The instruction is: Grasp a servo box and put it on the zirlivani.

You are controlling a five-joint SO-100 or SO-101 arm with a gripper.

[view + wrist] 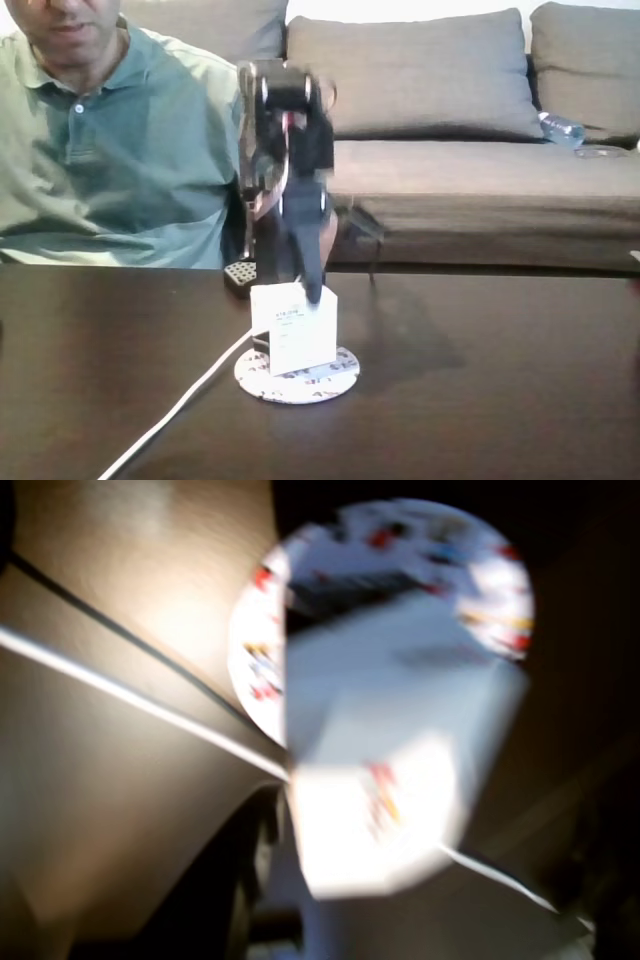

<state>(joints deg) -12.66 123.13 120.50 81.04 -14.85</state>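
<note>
In the fixed view we see the pincer (312, 290) pointing down from the dark arm (288, 150), its tip at the top edge of the servo box (294, 328). The box stands directly beneath the pincer on the zirlivani (297, 377), label face towards the camera, and looks a little tilted rather than square. The disc lies flat on the dark desk (500, 400), its rim showing all round the foot of the box. We cannot tell whether the fingers are clamped on the box or merely against it: the arm is blurred there and only one dark finger stands out in front of the cardboard.

A white cable (180, 405) runs from beside the disc, below and to the left of the pincer, off towards the near left corner of the desk. Behind the arm a person in a green polo shirt (110, 150) sits on a grey sofa (450, 180), and a plastic bottle (561, 129) lies on the sofa far to the right.

In the wrist view, heavily blurred, the servo box (390, 750) fills the middle and covers the lower part of the zirlivani (480, 570), whose speckled edge curves round above it. The cable (130, 695) crosses the desk (90, 810) at left as a pale line.
</note>
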